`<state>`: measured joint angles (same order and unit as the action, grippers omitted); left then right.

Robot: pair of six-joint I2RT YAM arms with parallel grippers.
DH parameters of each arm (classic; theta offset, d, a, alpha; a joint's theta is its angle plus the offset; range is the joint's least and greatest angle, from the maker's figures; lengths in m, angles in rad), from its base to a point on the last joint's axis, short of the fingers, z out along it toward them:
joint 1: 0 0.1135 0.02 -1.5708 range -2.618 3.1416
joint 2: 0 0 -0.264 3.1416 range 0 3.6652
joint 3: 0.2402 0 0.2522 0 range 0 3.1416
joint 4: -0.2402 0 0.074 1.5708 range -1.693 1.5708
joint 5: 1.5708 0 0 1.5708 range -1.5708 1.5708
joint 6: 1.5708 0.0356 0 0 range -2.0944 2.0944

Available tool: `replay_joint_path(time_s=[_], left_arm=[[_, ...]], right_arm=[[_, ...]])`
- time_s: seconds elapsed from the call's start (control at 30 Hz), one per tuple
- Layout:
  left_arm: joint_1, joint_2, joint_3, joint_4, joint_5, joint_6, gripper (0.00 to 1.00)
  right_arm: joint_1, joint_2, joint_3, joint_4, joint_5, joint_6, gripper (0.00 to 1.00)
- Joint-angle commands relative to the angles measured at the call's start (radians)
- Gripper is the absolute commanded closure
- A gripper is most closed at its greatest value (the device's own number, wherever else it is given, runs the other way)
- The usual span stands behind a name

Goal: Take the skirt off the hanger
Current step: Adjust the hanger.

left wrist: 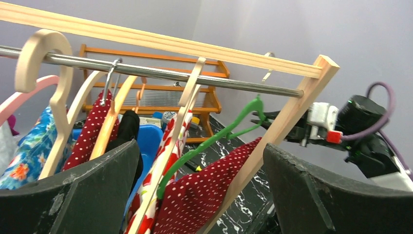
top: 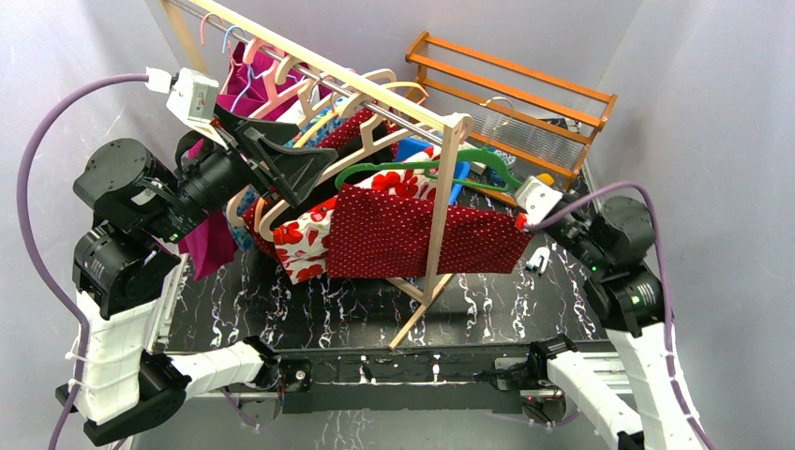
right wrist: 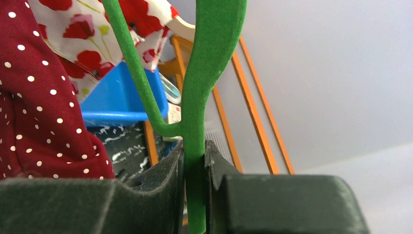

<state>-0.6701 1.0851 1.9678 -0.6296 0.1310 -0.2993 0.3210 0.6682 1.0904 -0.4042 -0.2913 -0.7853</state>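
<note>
Watching the feeds, I saw the right gripper (right wrist: 195, 151) clamped on the green hanger (right wrist: 207, 73), one dark pad pressed to each side of the thin plastic stem. The skirt (top: 412, 234), dark red with small white dots, hung from that hanger at the right end of the wooden rack (top: 448, 187). From above, its cloth spread across the rack's end post towards the right arm. It had not come off.

The hanger's hook sat close to the end of the metal rail (left wrist: 146, 70); I could not tell whether it rested on it. The left gripper (top: 300, 164) was raised beside the rack with its jaws wide apart, holding nothing and pointing at the hanging clothes.

A poppy-print garment (top: 305, 234) hung just to the left of the skirt. Behind them were a blue bin (right wrist: 117, 97) and an orange shelf (top: 525, 94), all on the black marbled table (top: 506, 300).
</note>
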Motion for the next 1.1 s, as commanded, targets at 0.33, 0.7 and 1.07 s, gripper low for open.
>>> replay_joint_path(time_s=[0.33,0.7,1.07], left_arm=[[-0.003,0.049,0.161,-0.034,-0.083,-0.016,0.02],[-0.003,0.108,0.267,-0.021,-0.117,0.012,0.02],[-0.003,0.2,0.348,0.047,-0.128,0.064,0.02]], right_arm=[[0.001,-0.147,0.146,0.0,0.244,0.067,1.0],[0.002,-0.135,0.265,-0.118,0.4,0.141,1.0],[0.002,-0.057,0.399,-0.1,0.759,0.288,1.0]])
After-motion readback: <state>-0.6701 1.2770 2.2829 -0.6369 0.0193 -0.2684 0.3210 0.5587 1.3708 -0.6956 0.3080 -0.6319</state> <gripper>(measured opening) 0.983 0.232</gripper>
